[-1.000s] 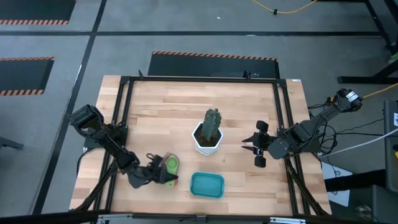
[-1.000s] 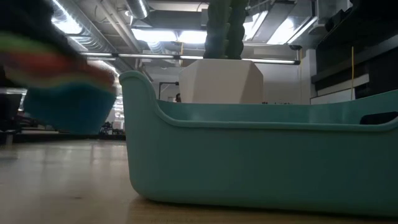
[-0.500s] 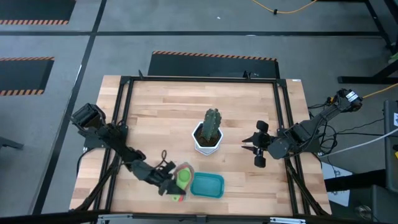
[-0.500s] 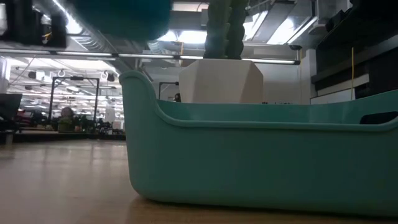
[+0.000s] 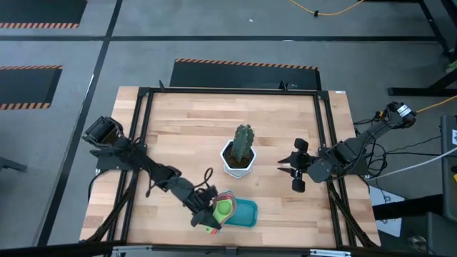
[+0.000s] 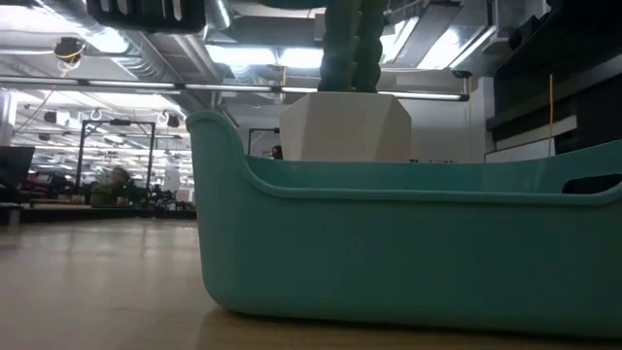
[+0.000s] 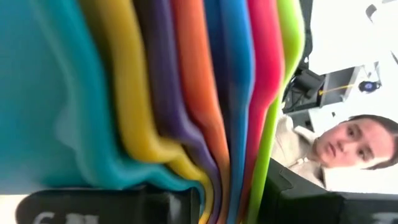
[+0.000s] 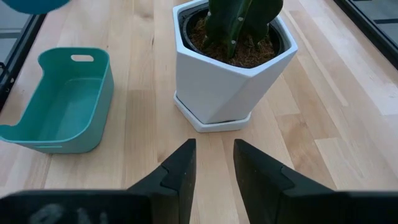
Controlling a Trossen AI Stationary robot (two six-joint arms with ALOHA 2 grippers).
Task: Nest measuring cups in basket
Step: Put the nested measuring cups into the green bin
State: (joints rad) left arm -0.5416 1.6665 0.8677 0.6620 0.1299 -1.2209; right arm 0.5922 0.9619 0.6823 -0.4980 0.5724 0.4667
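The measuring cups (image 5: 223, 208) are nested in one stack with the green cup innermost. My left gripper (image 5: 207, 216) is shut on them and holds them above the left end of the teal basket (image 5: 241, 213). In the left wrist view the stack (image 7: 186, 81) fills the picture as bands of light blue, yellow, purple, orange, blue, red and green. The basket (image 8: 62, 106) rests on its flat bottom on the table. My right gripper (image 5: 293, 173) waits open, to the right of the cactus pot. My left gripper (image 7: 230, 205) holds the nested stack by its bunched handles (image 7: 205, 180), pinched between the two fingers, which lie across all the layers. It reaches in from the table's left. The stack is lifted clear of the table, over the basket's left end, the green cup's mouth facing up.
A white pot with a green cactus (image 5: 241, 153) stands behind the basket, near the table's middle, and right in front of my right gripper (image 8: 214, 155). A person (image 7: 348, 146) shows beyond the table in the left wrist view. Bare wood lies on the far half of the table.
My left gripper has carried the stack of cups up off the table and toward the right and the near edge, from left of the basket to above its left end. The basket and the pot have kept still.
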